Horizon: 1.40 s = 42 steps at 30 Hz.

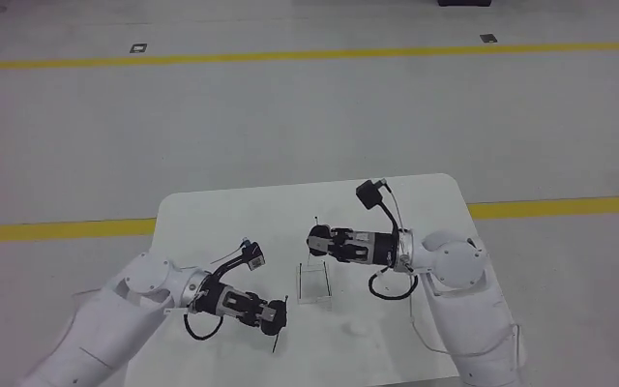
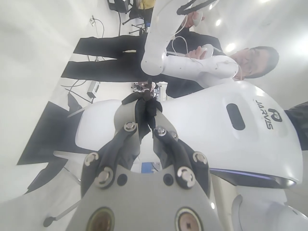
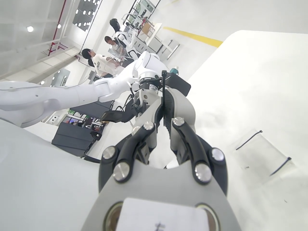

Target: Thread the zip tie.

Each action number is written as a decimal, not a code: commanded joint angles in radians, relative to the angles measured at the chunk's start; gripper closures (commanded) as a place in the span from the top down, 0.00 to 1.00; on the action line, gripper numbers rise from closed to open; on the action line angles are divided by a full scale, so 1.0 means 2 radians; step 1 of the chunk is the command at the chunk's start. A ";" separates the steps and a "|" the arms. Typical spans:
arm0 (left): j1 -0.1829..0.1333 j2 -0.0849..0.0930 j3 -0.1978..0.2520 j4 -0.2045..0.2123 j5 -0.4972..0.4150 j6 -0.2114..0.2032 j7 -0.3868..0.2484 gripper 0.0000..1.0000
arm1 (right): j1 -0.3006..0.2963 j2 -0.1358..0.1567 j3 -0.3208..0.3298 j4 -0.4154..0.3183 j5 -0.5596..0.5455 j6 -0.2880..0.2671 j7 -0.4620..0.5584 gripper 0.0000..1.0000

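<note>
My right gripper [image 1: 313, 239] hovers over the middle of the white table [image 1: 416, 203], shut on a black zip tie [image 3: 164, 92] that lies about level between its fingers, head end toward the back. My left gripper [image 1: 276, 315] is lower left of it near the front edge, shut on another thin black zip tie [image 1: 280, 331] that sticks out on both sides of the fingers. In the left wrist view that gripper [image 2: 147, 106] has its black pads pressed together, with the tie's tip [image 2: 149, 82] poking out beyond them. The two grippers are apart.
A clear shallow tray [image 1: 302, 281] lies on the table between the grippers. In the right wrist view the tray [image 3: 262, 150] holds two more black zip ties [image 3: 249, 140] [image 3: 280, 164]. The table's back and right parts are bare.
</note>
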 commanded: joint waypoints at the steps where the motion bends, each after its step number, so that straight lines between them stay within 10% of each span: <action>1: -0.010 -0.001 0.015 0.004 -0.013 0.000 0.000 0.00 | 0.000 0.005 -0.003 -0.003 0.007 0.000 0.005 0.00; 11: -0.050 -0.004 0.065 0.023 -0.061 -0.003 0.000 0.00 | 0.004 0.021 -0.012 -0.013 0.042 0.000 0.022 0.00; 42: -0.073 -0.023 0.111 0.038 -0.124 0.015 0.000 0.00 | 0.019 0.049 -0.033 -0.022 0.051 0.000 0.037 0.00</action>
